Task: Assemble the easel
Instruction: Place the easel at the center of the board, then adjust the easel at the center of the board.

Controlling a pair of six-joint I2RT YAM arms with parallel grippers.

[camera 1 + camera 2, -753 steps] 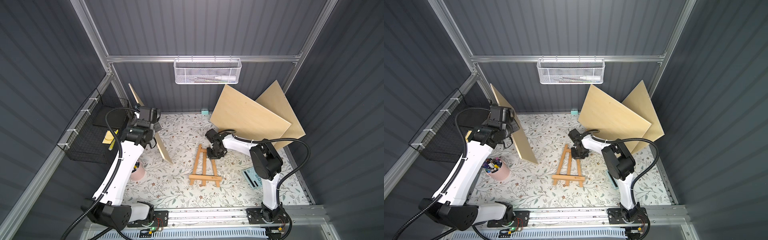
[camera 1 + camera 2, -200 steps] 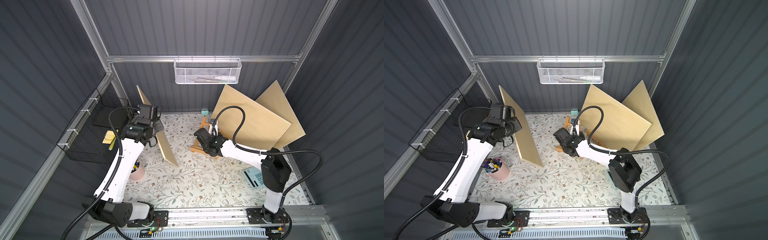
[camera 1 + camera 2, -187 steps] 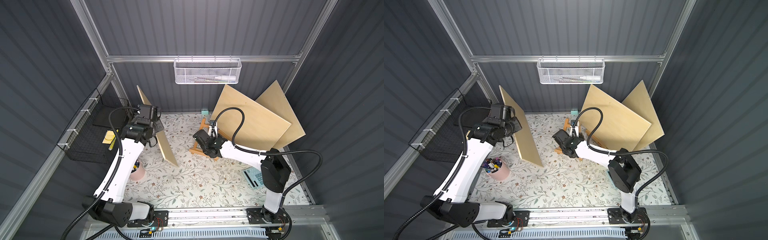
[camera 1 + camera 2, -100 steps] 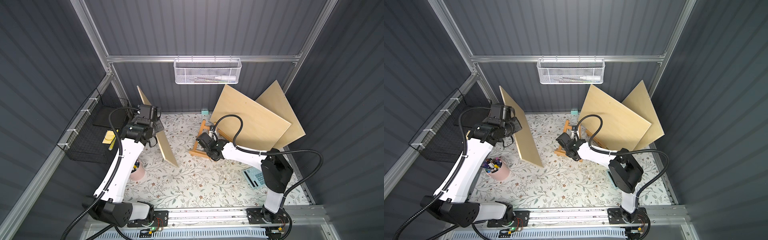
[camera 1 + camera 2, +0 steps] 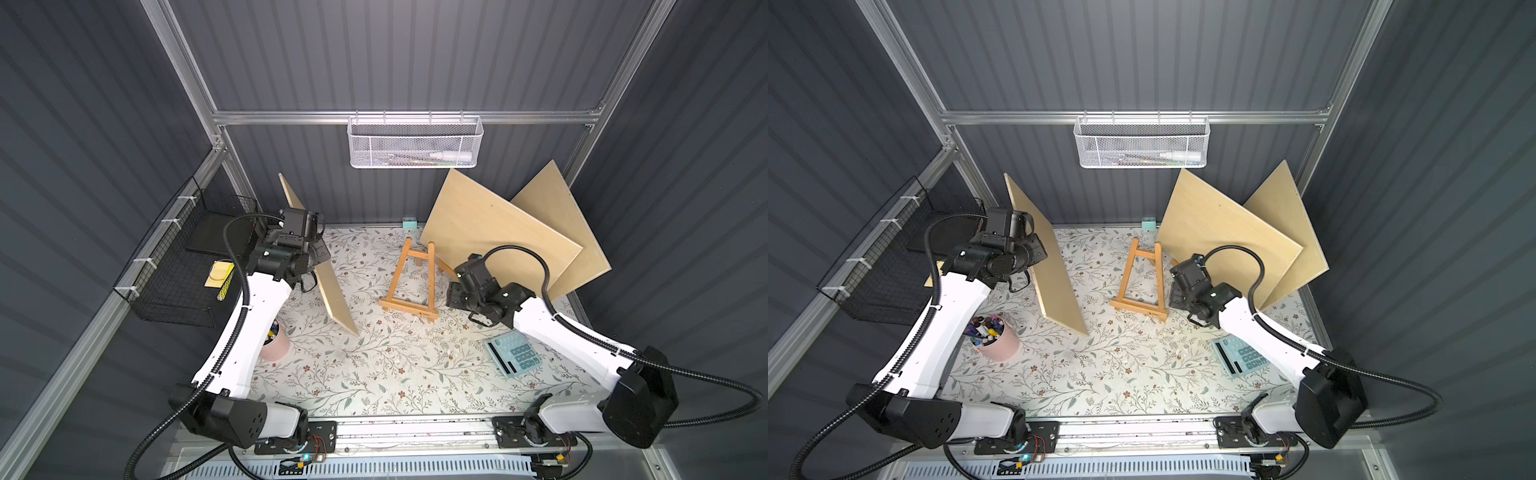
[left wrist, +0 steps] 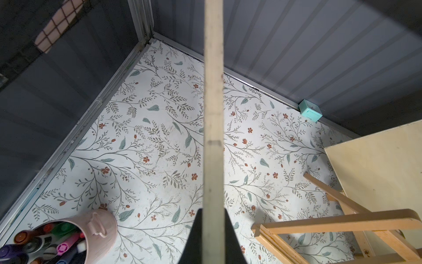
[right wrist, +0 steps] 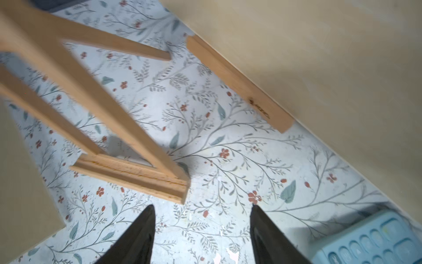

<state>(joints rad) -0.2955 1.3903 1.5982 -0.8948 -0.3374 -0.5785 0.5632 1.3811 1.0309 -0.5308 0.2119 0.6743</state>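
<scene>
The wooden easel [image 5: 409,309] [image 5: 1138,309] stands upright on the floral table near the back, free of both grippers. It also shows in the left wrist view [image 6: 342,222] and the right wrist view [image 7: 127,173]. My right gripper [image 5: 452,296] [image 5: 1177,299] [image 7: 202,206] hovers just right of the easel's base, open, with only table between its fingers. My left gripper [image 5: 319,255] [image 5: 1038,253] [image 6: 212,212] is shut on a pale wooden board [image 5: 336,299] [image 5: 1059,282] [image 6: 213,114], held on edge left of the easel.
Two large boards [image 5: 498,232] [image 5: 552,208] lean on the back right wall. A loose wooden strip [image 7: 239,84] lies at their foot. A blue calculator [image 5: 513,353], a pink marker cup [image 5: 994,336], a teal box [image 5: 409,223] and a black wire basket [image 5: 187,266] are around.
My right gripper has opened, let go of the easel and drawn back to the right. The easel now stands alone. The left arm and its board have moved slightly to the right.
</scene>
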